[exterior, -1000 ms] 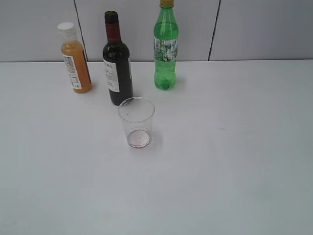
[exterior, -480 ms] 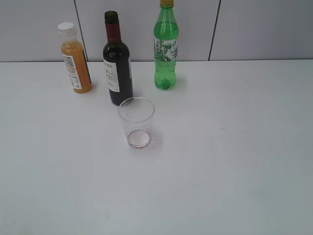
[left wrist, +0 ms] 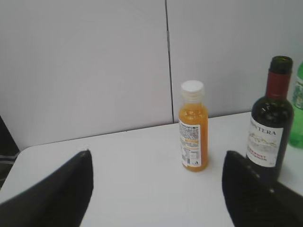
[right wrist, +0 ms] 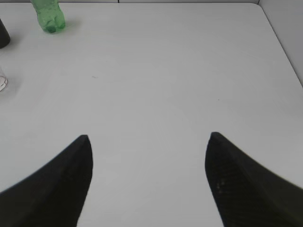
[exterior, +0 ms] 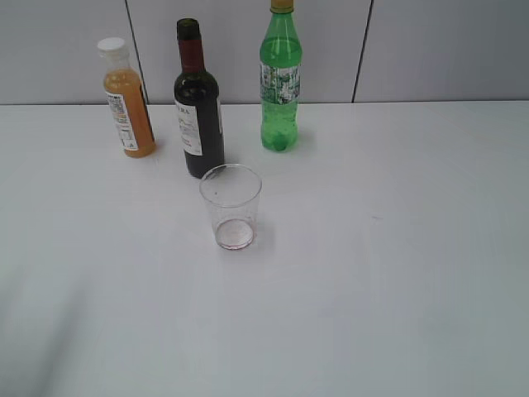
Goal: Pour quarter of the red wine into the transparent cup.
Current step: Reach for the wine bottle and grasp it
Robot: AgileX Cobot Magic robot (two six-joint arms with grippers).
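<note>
Left gripper (left wrist: 156, 189) spread wide, empty, touching nothing, facing the row of bottles. Right gripper (right wrist: 149, 175) likewise spread and empty above bare white table (exterior: 397, 248). Neither arm visible in the exterior view.

Small dark glass bottle of red wine (exterior: 197, 103), open-necked, dark red foil, white label, upright between the orange juice bottle with white cap (exterior: 128, 99) and the tall green plastic bottle (exterior: 280, 78). Small clear plastic tumbler (exterior: 231, 207) just in front, only a reddish trace at its base.

Probably the approach step, no pouring yet. Next: advance left, straddle the wine bottle's body, close firmly, lift, tilt over the tumbler.
</note>
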